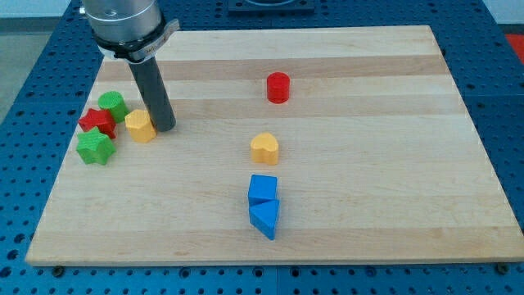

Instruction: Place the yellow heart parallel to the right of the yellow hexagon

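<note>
Camera view, left to right. Green star (95, 147) sits nearest the board's (368, 213) left edge, touching the red star (97, 122) just above it. Green cylinder-like block (113, 106) is just above-right of the red star, touching or nearly so. Yellow hexagon (141, 126) sits right of the red star, close by. My tip (165, 128) is down on the board just right of the hexagon, touching or almost touching its right side. No claw on this rig, only the rod, holding nothing. Yellow heart (264, 148) lies near the board's middle, well apart to the right of the hexagon and a bit lower. Blue cube (263, 188) sits below the heart, with the blue triangle (264, 218) touching under it. Red cylinder (278, 87) stands alone above the heart.
</note>
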Controlling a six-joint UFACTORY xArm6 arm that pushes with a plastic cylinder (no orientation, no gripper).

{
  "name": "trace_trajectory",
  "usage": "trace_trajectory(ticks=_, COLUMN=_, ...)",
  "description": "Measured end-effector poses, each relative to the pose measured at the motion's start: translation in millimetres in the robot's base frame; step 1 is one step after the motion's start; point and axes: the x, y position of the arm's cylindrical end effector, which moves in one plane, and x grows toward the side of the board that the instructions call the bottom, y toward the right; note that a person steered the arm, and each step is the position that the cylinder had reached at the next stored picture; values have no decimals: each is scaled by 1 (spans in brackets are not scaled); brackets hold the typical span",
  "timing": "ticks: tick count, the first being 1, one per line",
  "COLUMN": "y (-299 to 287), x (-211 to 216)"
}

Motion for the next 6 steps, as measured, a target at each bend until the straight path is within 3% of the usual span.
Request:
trace_trajectory(ticks=2, y=-19, x=-9)
trace_trajectory(ticks=3, y=12, x=-9)
trace_trajectory(ticks=4, y=98, x=-7)
trace_trajectory(ticks=5, y=176, x=24)
trace_trajectory(ticks=6, y=189, x=70)
